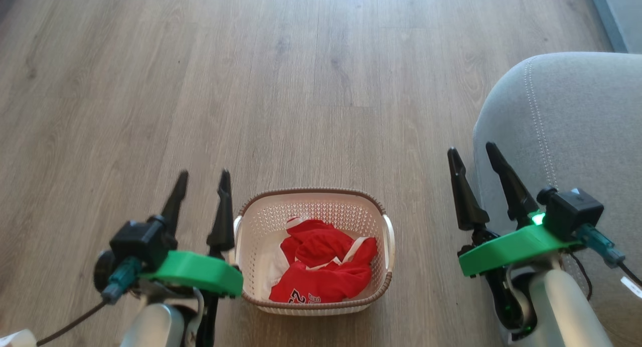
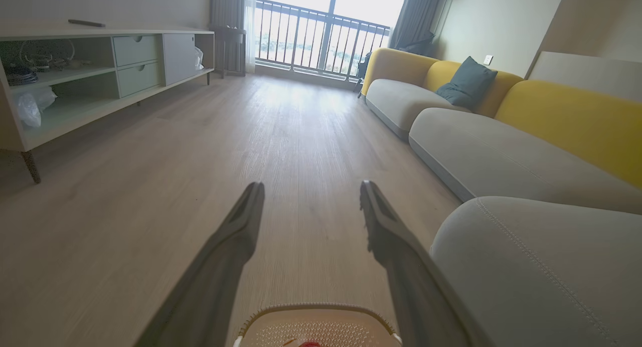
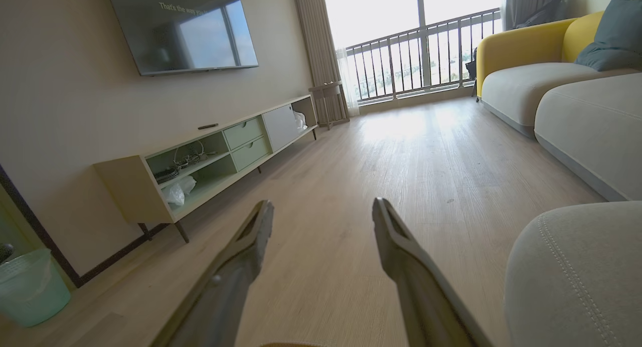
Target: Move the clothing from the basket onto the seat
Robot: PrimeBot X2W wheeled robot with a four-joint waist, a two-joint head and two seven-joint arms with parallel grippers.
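— Two grippers: how do they stand?
— Both are spread wide, with nothing between the fingers. The left gripper (image 1: pixel 204 172) sits at the lower left of the head view, fingers pointing up the frame. Its inner finger shows right beside the basket's left handle. The right gripper (image 1: pixel 471 147) is at the lower right, a little higher in the frame. Its fingers lean toward the upper left, in front of the seat's (image 1: pixel 567 126) rounded edge.
— And the forearms?
— Pale, rising from the bottom edge, each with a green bracket and a dark camera at the wrist.
— Where is the clothing?
— The clothing (image 1: pixel 321 267) lies crumpled inside the basket (image 1: pixel 311 190), at bottom centre on the wooden floor (image 1: pixel 301 86), between the two arms. The seat is at the right of the frame, apart from the basket.
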